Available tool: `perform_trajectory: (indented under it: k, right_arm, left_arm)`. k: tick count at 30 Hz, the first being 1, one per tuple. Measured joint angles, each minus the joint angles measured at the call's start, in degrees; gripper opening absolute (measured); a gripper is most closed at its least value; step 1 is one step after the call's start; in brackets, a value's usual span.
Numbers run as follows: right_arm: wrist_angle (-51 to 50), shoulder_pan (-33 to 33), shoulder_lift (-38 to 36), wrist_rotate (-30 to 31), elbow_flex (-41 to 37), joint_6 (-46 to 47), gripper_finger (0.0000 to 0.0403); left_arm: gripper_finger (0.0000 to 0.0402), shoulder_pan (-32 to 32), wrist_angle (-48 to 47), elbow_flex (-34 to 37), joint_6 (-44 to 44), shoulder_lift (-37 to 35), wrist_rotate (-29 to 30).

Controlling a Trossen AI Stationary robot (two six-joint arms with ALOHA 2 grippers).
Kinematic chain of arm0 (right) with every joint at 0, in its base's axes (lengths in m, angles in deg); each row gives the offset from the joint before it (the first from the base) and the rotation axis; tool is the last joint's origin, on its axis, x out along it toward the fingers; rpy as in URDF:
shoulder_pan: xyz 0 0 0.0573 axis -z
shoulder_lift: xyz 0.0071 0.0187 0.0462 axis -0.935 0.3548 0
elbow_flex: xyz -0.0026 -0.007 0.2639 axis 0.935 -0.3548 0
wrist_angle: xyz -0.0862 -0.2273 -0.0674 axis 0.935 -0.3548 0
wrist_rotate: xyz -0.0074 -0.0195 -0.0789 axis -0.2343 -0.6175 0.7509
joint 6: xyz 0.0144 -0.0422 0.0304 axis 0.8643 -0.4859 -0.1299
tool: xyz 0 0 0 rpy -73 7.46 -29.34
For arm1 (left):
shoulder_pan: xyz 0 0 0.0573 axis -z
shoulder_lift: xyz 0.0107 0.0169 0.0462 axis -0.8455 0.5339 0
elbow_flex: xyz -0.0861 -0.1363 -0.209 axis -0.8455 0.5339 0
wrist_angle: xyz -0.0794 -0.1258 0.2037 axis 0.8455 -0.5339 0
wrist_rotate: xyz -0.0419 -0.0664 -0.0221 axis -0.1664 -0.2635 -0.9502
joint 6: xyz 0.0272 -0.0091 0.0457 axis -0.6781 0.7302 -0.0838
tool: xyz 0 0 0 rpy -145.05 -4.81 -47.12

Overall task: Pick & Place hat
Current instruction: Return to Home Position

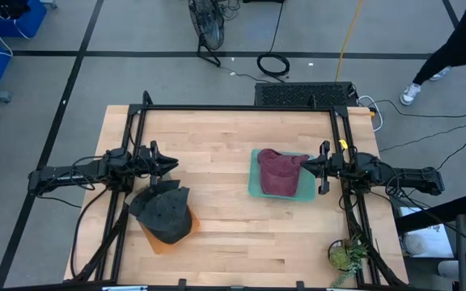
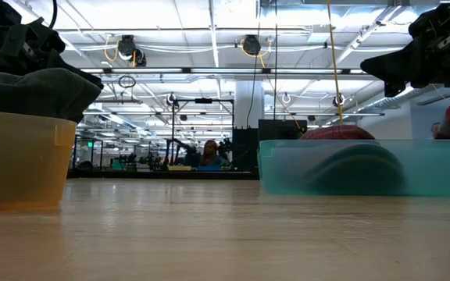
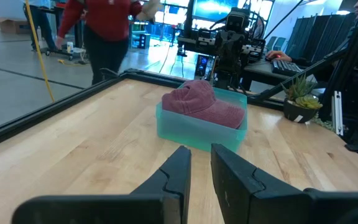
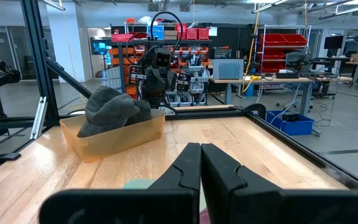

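Note:
A maroon hat [image 1: 278, 171] lies in a teal bin [image 1: 253, 190] right of the table's middle; the left wrist view shows the hat [image 3: 201, 102] heaped above the bin's wall [image 3: 191, 130]. A dark grey hat [image 1: 164, 208] sits in an orange bin [image 1: 158, 241] at the near left, also seen in the right wrist view [image 4: 110, 109]. My left gripper [image 1: 172, 166] hovers level just beyond the orange bin, its fingers a narrow gap apart [image 3: 201, 163] with nothing between them. My right gripper [image 1: 304, 166] hovers level at the teal bin's right edge, shut and holding nothing [image 4: 201, 158].
A black frame [image 1: 241, 107] runs along the table's far edge and both sides. A potted plant [image 1: 346, 257] stands at the near right corner. Bare wood [image 1: 217, 186] lies between the two bins. A person in red [image 3: 104, 25] walks beyond the table.

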Motion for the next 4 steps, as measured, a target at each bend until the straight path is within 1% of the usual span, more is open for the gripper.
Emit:
perform_trajectory:
  k: [4]
  right_arm:
    - [-0.01, 0.00, 0.01, 0.00, -0.02, 0.00, 0.0000]
  left_arm:
    - [0.0067, 0.01, 0.00, 0.00, -0.01, 0.00, 0.02]
